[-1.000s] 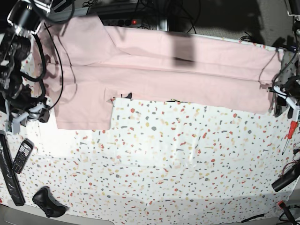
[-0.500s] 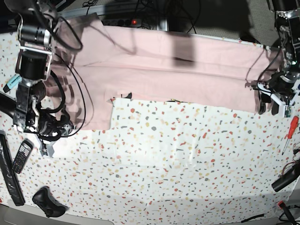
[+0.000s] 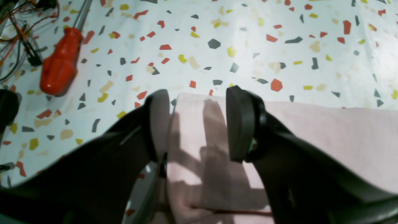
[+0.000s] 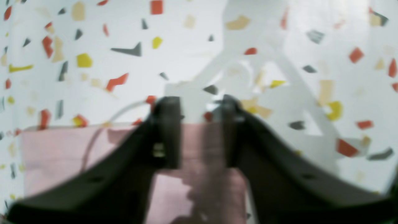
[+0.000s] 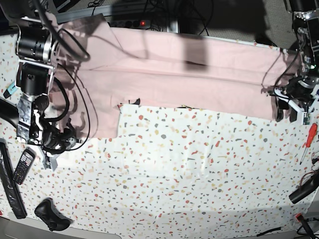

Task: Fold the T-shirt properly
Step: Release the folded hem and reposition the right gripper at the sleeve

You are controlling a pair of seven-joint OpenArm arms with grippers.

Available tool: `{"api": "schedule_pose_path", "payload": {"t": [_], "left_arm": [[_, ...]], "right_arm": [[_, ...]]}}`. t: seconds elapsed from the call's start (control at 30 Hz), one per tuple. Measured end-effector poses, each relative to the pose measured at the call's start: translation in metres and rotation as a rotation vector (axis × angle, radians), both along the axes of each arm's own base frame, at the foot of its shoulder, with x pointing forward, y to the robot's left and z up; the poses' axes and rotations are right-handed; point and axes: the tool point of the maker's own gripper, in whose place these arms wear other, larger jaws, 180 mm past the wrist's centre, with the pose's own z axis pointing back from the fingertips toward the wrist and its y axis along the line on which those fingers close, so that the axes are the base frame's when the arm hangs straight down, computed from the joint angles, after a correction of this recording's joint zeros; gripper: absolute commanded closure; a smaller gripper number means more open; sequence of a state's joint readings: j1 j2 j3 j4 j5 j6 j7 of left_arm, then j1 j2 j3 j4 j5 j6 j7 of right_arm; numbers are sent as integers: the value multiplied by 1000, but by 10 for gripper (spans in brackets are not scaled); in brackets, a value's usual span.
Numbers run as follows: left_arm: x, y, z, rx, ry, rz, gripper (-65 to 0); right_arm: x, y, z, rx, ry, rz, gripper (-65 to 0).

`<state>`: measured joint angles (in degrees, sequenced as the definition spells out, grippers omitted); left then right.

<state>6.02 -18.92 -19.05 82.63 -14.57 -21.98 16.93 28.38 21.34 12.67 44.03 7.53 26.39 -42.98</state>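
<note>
The pale pink T-shirt (image 5: 189,69) lies spread flat across the far side of the speckled table, plain side up. My left gripper (image 3: 197,95) is open at the shirt's right-hand corner (image 3: 199,130), one finger on each side of the cloth edge; in the base view the left gripper (image 5: 288,110) sits at the right end. My right gripper (image 4: 199,104) hangs over the shirt's near-left hem (image 4: 77,146), blurred, its jaws narrow but still apart with pink cloth between them. In the base view the right gripper (image 5: 55,149) is just off the sleeve's lower corner.
A red screwdriver (image 3: 60,63) lies right of the left gripper, seen in the base view as the screwdriver (image 5: 307,139). A phone (image 5: 23,166), a black bar (image 5: 10,184) and a black controller (image 5: 50,215) lie at the left edge. Cables and a power strip (image 5: 134,22) run behind the shirt.
Both arms came in from the table's sides onto the shirt's ends. The right gripper's jaws have narrowed over the hem. The left gripper stays wide.
</note>
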Motion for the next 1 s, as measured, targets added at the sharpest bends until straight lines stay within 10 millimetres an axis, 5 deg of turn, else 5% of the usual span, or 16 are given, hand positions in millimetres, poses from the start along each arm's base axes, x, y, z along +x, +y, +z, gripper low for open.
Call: {"api": "schedule_pose_path", "payload": {"t": [0.1,0.27,0.4,0.57,0.8,1.0], "left_arm": [[0,0,0,0,0,-1,-279],[0,0,0,0,0,-1,-279],[0,0,0,0,1,0,-279],[0,0,0,0,1,-1,-279],[-1,1,-2,25,9,-4,-279],[-1,2,-2,25,9,-4,-279]], "right_arm": [[-2,1,0,1,9,24,0],[-1,5,7,-12,6,61,0],[-5,18,26,-54,11,190,0],[16,36,67,-4,-121,216,0],[-29,51,58,-60,-101,300,0],[-38,28,44,-100,-97,275,-316]]}}
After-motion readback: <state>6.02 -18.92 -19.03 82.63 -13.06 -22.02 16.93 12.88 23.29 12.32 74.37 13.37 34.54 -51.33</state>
